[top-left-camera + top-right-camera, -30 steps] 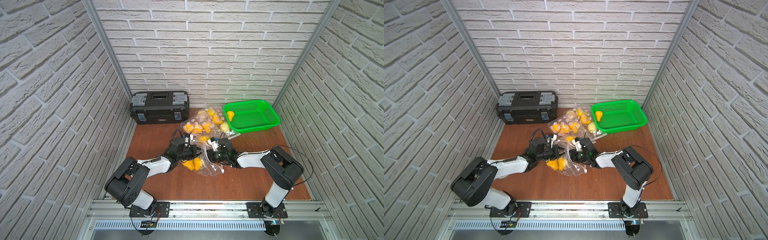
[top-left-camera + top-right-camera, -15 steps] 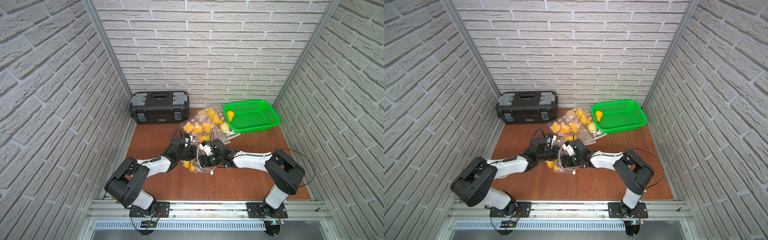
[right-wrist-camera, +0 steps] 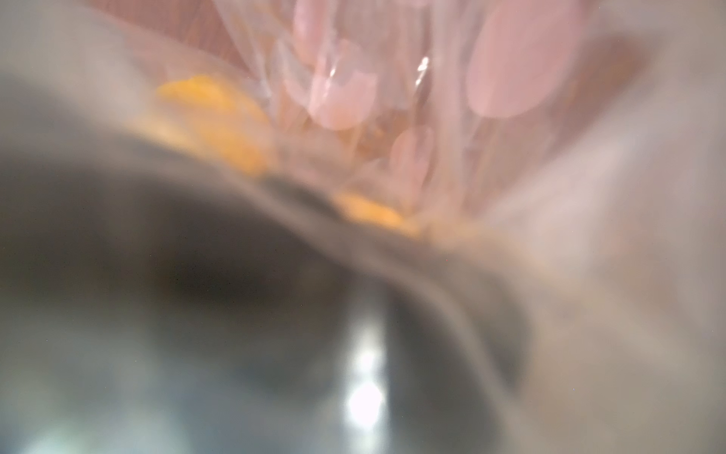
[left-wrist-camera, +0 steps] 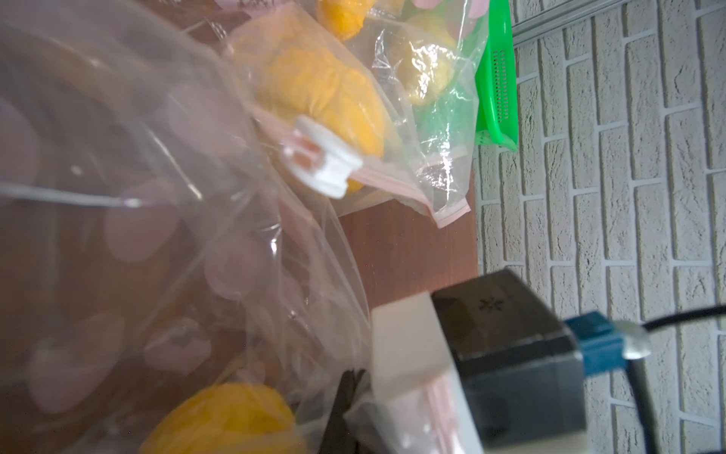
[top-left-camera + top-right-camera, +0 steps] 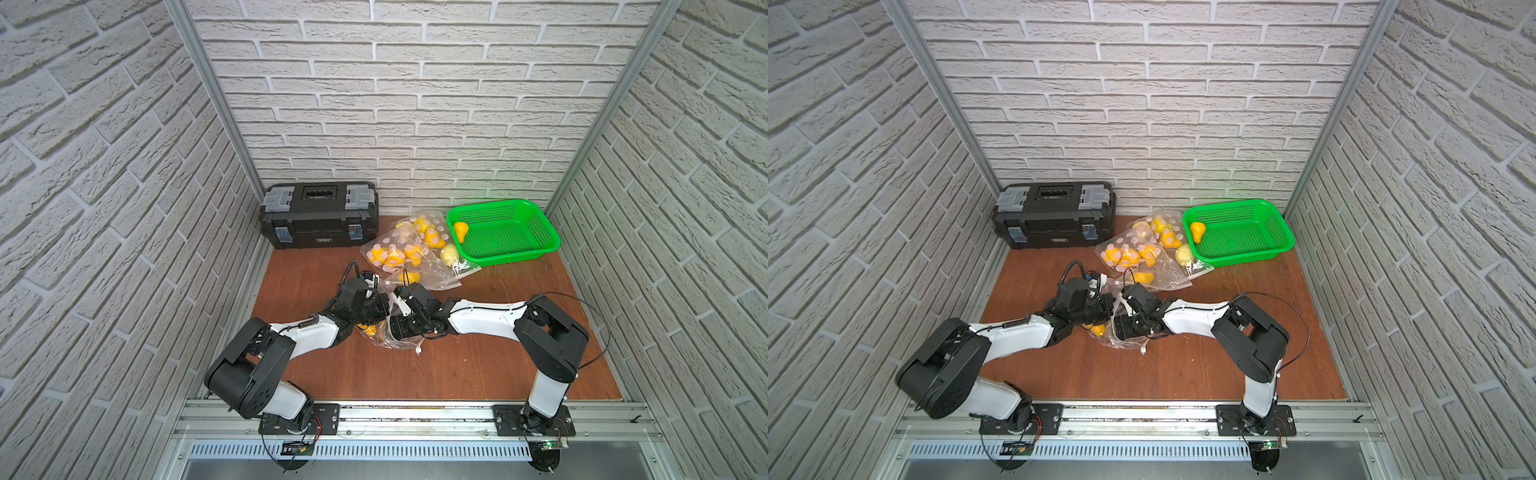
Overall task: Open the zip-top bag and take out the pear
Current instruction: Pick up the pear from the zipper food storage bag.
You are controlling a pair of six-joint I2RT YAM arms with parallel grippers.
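Note:
In both top views a clear zip-top bag (image 5: pixel 401 343) with pink dots lies crumpled at the table's middle, where my two arms meet. A yellow pear (image 5: pixel 370 331) shows through it beside the left arm, and also in the left wrist view as the pear (image 4: pixel 224 420). My left gripper (image 4: pixel 355 379) is shut on the bag's edge by the pink zip strip. My right gripper (image 5: pixel 395 328) is pushed into the bag's mouth. The right wrist view is blurred: only plastic and bits of the yellow pear (image 3: pixel 220 118) show, so how its jaws stand is hidden.
A black toolbox (image 5: pixel 319 220) stands at the back left. At the back right a green basket (image 5: pixel 494 206) holds one yellow pear (image 5: pixel 460 230). Several other bags of pears (image 5: pixel 409 249) lie in front of them. Brick walls close in both sides.
My right gripper has moved left and gone into the bag, which has bunched up towards the left arm. The left gripper has stayed in place, shut on the bag's edge.

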